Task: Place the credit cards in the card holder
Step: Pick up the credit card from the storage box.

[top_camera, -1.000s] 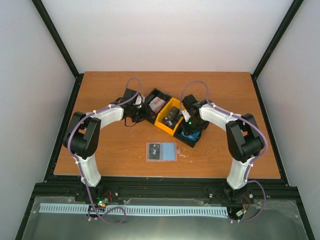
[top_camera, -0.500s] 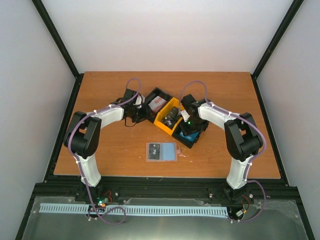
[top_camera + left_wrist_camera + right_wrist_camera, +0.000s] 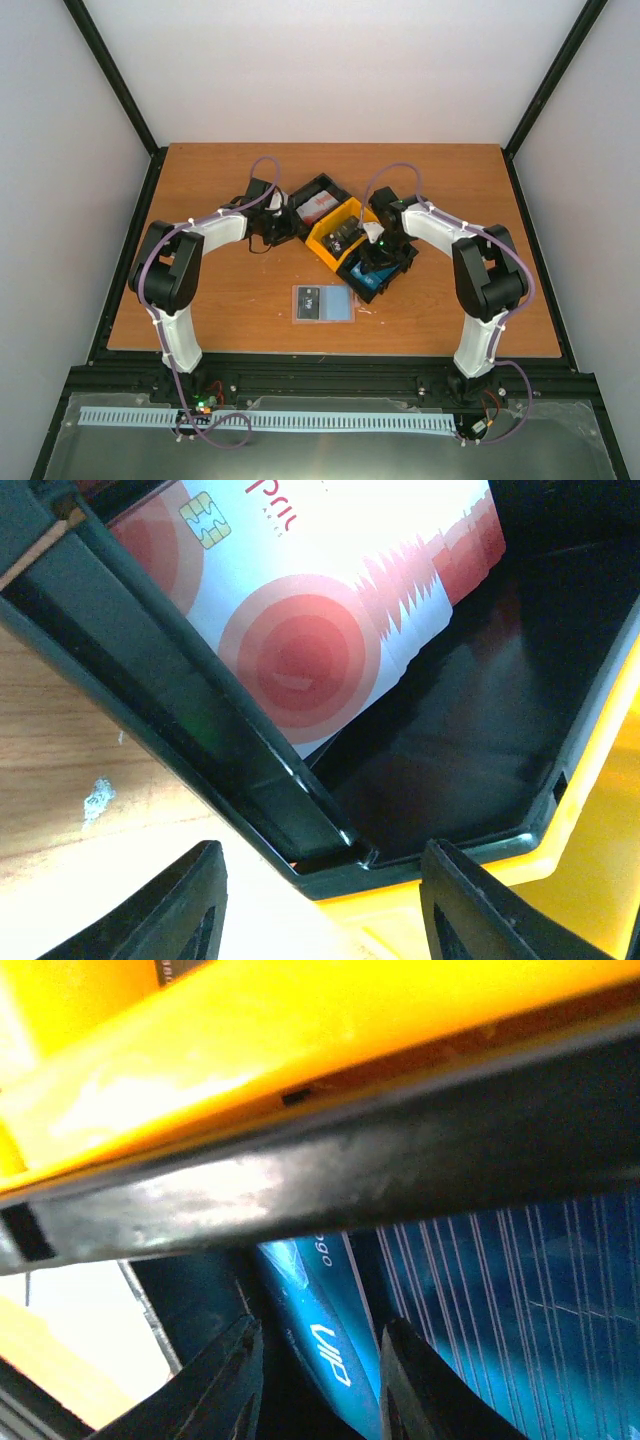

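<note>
Upper left of the left wrist view: a white card with red concentric rings, a jagged red band and a gold chip, in a black bin beside a yellow bin. Lower right wrist view: a blue card with white lettering, and a striped card, blue with thin pale lines. The table is orange-brown wood

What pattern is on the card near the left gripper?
Credit card: white with red concentric circles; best in left wrist view.
</note>
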`<state>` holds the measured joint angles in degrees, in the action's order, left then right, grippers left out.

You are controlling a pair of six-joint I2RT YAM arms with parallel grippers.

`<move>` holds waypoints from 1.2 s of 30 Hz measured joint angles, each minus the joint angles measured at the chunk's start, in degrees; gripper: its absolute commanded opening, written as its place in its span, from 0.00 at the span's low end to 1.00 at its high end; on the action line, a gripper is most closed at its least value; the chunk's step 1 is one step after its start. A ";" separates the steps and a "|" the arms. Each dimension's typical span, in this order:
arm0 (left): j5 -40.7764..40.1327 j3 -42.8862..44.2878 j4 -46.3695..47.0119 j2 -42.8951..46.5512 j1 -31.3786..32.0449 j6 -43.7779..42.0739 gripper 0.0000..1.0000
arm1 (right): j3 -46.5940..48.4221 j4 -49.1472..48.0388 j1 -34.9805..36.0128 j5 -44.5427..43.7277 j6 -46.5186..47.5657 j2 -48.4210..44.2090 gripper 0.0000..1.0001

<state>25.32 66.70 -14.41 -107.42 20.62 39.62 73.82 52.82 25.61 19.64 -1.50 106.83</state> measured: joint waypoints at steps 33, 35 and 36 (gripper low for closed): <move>0.20 -0.02 0.44 -0.11 0.02 0.44 0.54 | -2.99 3.30 -0.31 10.73 1.16 -3.50 0.27; 0.17 -0.02 0.44 -0.11 0.04 0.44 0.55 | -2.38 3.32 0.50 9.53 1.44 -2.80 0.18; 0.17 -0.02 0.44 -0.11 0.04 0.44 0.55 | -2.03 3.19 0.90 9.01 1.64 -2.34 0.15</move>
<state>25.50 66.67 -13.98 -107.53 20.67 40.05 71.79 56.01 26.50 28.64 0.14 104.49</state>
